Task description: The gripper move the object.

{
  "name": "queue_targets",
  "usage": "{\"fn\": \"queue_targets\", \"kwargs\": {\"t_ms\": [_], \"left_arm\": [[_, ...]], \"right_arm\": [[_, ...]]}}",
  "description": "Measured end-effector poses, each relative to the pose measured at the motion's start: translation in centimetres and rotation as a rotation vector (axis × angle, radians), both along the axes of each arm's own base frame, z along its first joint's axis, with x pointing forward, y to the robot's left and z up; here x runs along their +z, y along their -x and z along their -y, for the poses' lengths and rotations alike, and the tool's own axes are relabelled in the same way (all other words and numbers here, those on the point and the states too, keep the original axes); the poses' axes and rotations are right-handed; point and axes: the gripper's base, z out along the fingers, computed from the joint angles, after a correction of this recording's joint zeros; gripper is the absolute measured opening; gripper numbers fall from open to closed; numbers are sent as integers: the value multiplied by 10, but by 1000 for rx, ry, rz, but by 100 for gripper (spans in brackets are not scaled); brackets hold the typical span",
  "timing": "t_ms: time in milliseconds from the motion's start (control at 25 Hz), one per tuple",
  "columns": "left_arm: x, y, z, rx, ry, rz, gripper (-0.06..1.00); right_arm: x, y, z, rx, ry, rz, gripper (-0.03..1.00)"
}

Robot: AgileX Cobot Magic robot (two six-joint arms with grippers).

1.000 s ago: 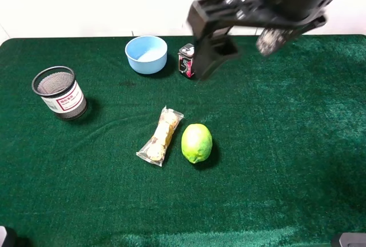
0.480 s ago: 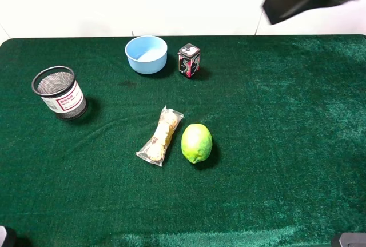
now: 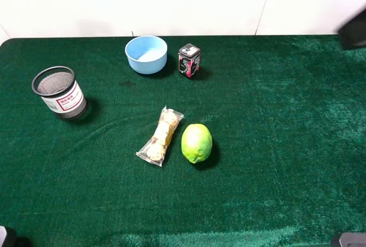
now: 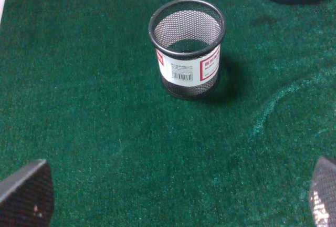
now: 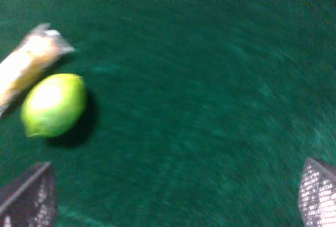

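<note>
Smooth-skinned oval lime [image 3: 197, 143] rests on plush green cloth [image 3: 274, 115]; right gripper [image 5: 173, 206] and left gripper [image 4: 173, 206] both spread wide, empty.

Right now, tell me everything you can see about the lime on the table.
The lime is a small oval yellow-green fruit with smooth, slightly glossy skin, whole and unmarked. It lies on its side on the green cloth near the table's middle, casting a dark shadow to one side. The clear cookie packet lies close beside it; whether they touch is unclear. Nothing grips it. The blurred right wrist view shows it too, with open claw tips at the frame's corners.
</note>
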Motion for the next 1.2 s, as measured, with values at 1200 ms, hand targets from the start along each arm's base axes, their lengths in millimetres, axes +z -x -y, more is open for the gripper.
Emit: {"fn": "queue_targets", "kwargs": {"t_ms": [1200], "left_arm": [[0,0,0,0,0,0,99]], "right_arm": [[-103,121,69,-424,-178,449,69]]}}
